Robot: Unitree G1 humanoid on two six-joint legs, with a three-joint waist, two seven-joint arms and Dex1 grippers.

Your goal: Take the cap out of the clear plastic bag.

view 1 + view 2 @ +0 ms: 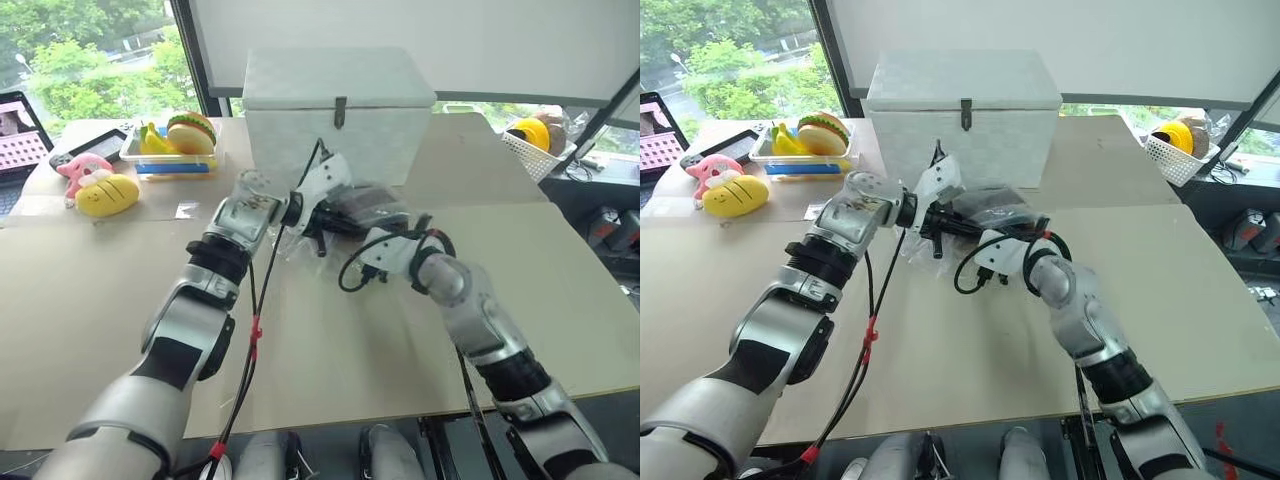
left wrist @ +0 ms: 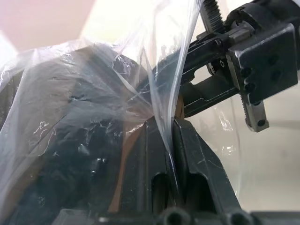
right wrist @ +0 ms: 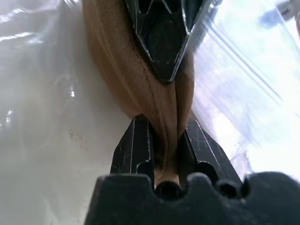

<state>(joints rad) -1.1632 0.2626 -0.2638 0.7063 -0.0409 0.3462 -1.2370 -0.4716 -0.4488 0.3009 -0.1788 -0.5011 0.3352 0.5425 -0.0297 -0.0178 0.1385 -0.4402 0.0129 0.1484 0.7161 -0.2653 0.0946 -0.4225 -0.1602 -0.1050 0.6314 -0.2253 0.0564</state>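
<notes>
Two black-fingered grippers meeting above the table's middle, before the white box: left gripper pinching clear crinkly plastic bag film; right gripper clamped on a fold of soft brown fabric cap, inside the bag.

A cardboard-covered tabletop fills the frame. At centre, the left tool and the right tool meet at a crinkly clear plastic bag holding a dark cap. Both tools are clamped. At twelve o'clock, just behind them, stands a closed white box. At ten o'clock sit a tray with a toy burger, and a yellow plush. At two o'clock rests a white basket.
</notes>
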